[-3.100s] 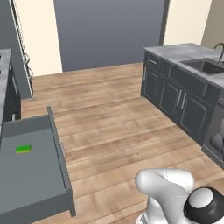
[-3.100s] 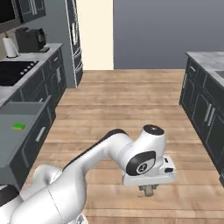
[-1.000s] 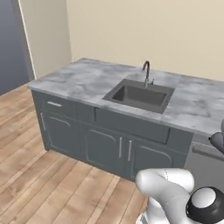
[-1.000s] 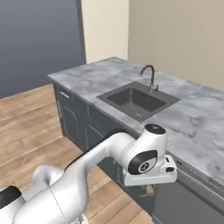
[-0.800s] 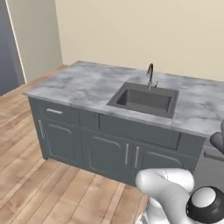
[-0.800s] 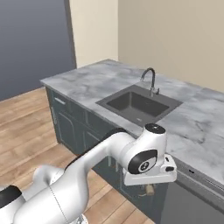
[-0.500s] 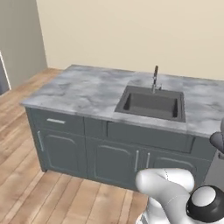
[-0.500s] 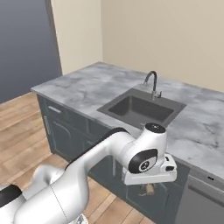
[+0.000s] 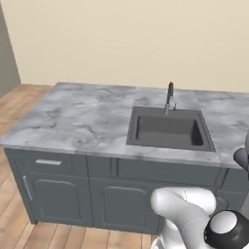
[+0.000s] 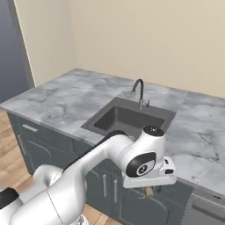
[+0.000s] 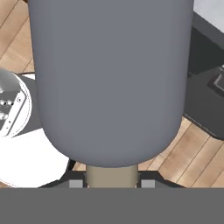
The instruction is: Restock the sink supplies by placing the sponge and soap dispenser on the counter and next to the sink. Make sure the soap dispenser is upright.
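In the hand view a dark grey soap dispenser (image 11: 111, 78) looms close. Its beige neck sits between the fingertips of my gripper (image 11: 112, 183), which is shut on it. From the right base view the gripper (image 10: 149, 191) hangs low in front of the cabinets, below the edge of the marble counter (image 10: 66, 101). The sink (image 10: 127, 118) with its curved faucet (image 10: 139, 92) is set in that counter, and the left base view shows the same sink (image 9: 168, 130) and counter (image 9: 82, 121). The sponge is out of view.
Dark grey cabinet doors (image 9: 58, 199) and a drawer front with a handle (image 9: 48, 162) run under the counter. Wooden floor (image 9: 19, 233) lies at the lower left. A beige wall (image 9: 126, 39) stands behind the counter.
The base has turned and driven, so both base views swung from the open floor to face the sink counter head-on. The arm kept its folded pose, still holding the bottle.
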{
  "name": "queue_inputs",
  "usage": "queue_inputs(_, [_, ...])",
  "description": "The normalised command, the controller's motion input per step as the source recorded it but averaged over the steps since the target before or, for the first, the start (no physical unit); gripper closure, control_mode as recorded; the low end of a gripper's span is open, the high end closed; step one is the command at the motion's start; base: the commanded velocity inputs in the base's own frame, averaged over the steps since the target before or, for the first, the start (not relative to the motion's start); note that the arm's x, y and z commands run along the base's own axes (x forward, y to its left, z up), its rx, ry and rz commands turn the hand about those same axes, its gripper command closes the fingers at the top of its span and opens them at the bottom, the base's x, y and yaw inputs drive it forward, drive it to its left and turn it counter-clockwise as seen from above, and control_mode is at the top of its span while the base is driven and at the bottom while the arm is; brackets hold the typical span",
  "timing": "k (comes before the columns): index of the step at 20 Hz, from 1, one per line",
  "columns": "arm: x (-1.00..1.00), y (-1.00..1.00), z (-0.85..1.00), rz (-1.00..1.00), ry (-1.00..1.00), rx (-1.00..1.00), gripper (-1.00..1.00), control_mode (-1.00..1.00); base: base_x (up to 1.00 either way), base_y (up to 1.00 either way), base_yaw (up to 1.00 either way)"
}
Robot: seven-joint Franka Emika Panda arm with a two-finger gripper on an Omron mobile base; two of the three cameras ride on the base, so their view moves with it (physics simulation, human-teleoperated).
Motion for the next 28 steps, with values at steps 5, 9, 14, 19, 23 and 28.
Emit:
queue_inputs(5, [0.00,0.00,0.00,0.00,0.00,0.00,1.00,1.00,0.72,0.01,-0.25])
queue_inputs(9, [0.00,0.00,0.00,0.00,0.00,0.00,1.00,1.00,0.40,0.00,-0.18])
queue_inputs(14, [0.00,-0.26,0.15,-0.06,0.06,0.00,1.00,-1.00,0.03,-0.01,-0.03])
queue_inputs(19, [0.06,-0.27,0.44,-0.01,0.24,-0.01,1.00,-1.00,0.00,0.00,0.00])
queue_inputs(23, [0.25,-0.02,0.42,0.00,0.39,-0.12,1.00,-1.00,0.00,0.00,0.00])
queue_inputs(28, [0.51,0.00,0.08,0.05,0.39,-0.16,1.00,-1.00,0.00,0.00,0.00])
